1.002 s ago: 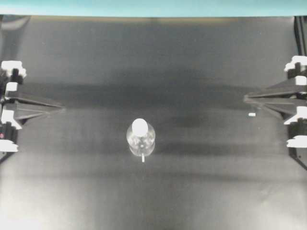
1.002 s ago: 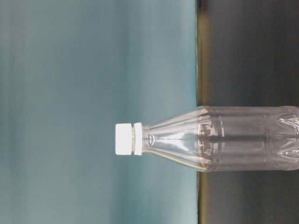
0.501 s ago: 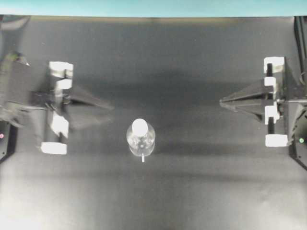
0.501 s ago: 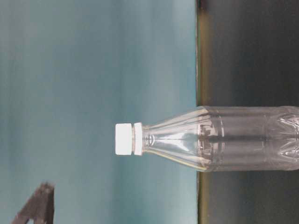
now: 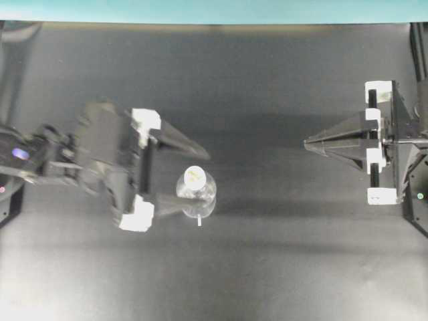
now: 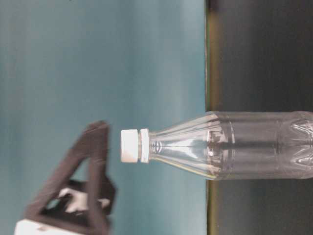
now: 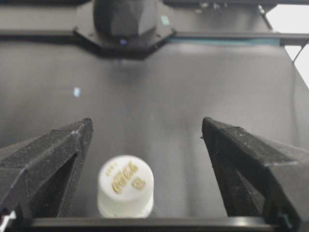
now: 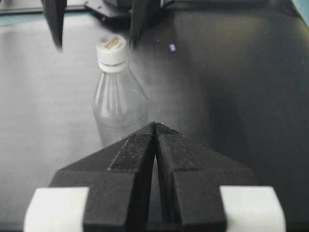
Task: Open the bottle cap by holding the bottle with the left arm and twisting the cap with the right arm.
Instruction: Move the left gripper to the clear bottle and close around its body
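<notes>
- The bottle (image 5: 196,194) stands upright on the black table (image 5: 281,267), cap up. All places below are given relative to the bottle.
- The bottle cap (image 7: 125,185) is on; gold lettering shows on its top in the left wrist view. Nothing touches it.
- The left gripper (image 5: 188,175) is just beside the bottle on the left arm's side, jaws spread wide. In the overhead view one finger reaches past the cap on the far side; the other overlaps the near edge of the bottle. Whether it touches the plastic, cannot tell.
- From the table-level view the fingers look to sit about cap height, above the shoulders. My reading: jaws are wide so they can straddle the bottle, and the arm likely needs to drop lower before clamping the body.
- The right gripper (image 5: 306,142) sits well apart from the bottle on the opposite side, jaws pressed together, tips pointed at it. Probably waiting until the bottle is held.
- A tiny white scrap (image 8: 172,47) lies on the table beyond the bottle in the right wrist view.
- Change from a second ago: the left gripper was back at the table's edge with jaws together; it has now come in beside the bottle and opened. The right gripper has edged toward the bottle, jaws unchanged. The bottle has not shifted.
</notes>
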`<state>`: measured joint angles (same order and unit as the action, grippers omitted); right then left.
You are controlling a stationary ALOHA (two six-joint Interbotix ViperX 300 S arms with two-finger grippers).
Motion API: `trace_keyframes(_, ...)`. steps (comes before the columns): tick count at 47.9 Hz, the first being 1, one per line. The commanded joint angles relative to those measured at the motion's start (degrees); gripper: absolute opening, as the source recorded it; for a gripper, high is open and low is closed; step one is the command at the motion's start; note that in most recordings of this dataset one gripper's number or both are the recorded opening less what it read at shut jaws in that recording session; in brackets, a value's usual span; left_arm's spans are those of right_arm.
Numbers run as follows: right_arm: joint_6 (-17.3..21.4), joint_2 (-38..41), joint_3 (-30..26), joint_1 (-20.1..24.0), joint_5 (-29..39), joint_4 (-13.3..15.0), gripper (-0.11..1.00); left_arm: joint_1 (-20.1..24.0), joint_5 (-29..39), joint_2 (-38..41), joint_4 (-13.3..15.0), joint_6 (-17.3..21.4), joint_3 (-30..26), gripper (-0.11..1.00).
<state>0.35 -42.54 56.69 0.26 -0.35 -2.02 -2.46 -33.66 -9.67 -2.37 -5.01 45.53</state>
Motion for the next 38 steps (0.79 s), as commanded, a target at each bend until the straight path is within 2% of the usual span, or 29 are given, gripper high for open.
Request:
trace_keyframes(1,0.62,-0.09,-1.23,-0.97,-0.53,-0.44,0.00,-0.18,-2.37,2.11,-0.26,-0.44,0.35,0.97)
trace_keyframes(16,0.62,-0.09,-1.49,-0.97,-0.35,-3.16,0.00,0.09,-8.53,10.72,-0.26,-1.23,2.99,0.97)
trace_keyframes(38,0.70,0.18,-2.29,-0.53,1.58,-5.89,0.00,0.62,-10.90,21.45,-0.26,-1.41,3.16,0.97)
